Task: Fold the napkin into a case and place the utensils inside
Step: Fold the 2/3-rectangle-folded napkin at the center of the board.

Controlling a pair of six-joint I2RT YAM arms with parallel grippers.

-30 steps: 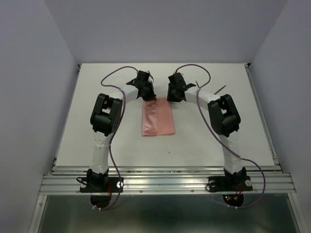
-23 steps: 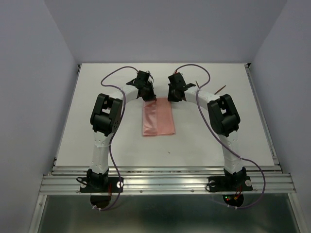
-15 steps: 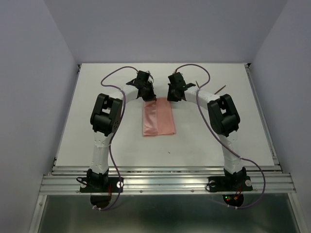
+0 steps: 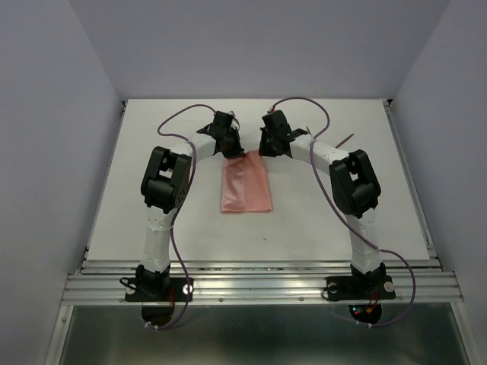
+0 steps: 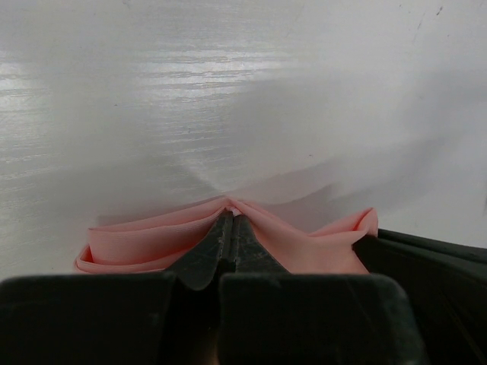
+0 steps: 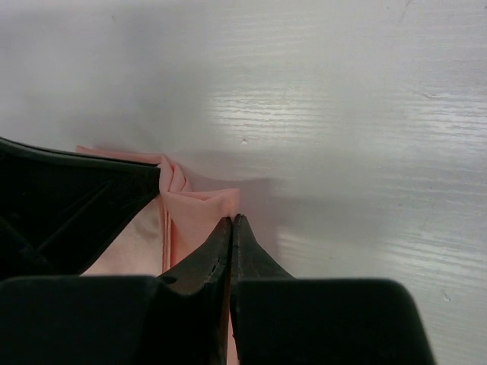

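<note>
Napkin (image 4: 246, 188) pinched at the middle of its far edge and at its far right corner, ready for the next fold.
My left gripper (image 5: 230, 215) is closed tight on the far edge, the cloth puckering up into its tips, and my right gripper (image 6: 232, 220) is closed the same way on the far right corner. I hold the middle of the edge still while my right gripper lifts the corner and brings it inward. The cloth lies as a flat oblong mid-table (image 4: 190, 220); the utensils (image 4: 346, 139) wait well apart at the far right.
</note>
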